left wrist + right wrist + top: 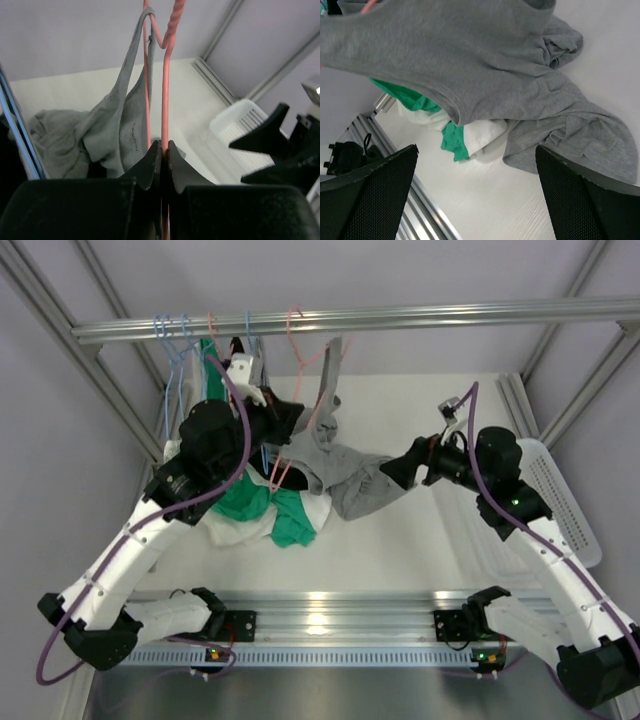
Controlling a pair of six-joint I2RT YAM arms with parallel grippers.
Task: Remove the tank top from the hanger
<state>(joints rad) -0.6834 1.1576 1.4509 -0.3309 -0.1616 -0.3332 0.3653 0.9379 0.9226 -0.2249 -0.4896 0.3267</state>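
Observation:
A pink wire hanger point(297, 340) hangs from the rail, its wire point(165, 90) running down between my left fingers. The grey tank top point(345, 478) still has one strap point(131, 60) looped over the hanger's shoulder, and the rest of it sags onto the table. My left gripper point(164, 147) is shut on the hanger wire, below the strap. To the right of the garment my right gripper point(476, 150) stands wide open with nothing between its fingers, well above the table. The tank top's point(470, 50) grey cloth fills the top of the right wrist view.
A heap of green and white garments point(270, 515) lies under the left arm, also green cloth point(452, 142). Blue hangers point(170, 335) hang on the metal rail point(420, 314). A white basket point(565, 495) stands at the right edge; frame posts flank the table.

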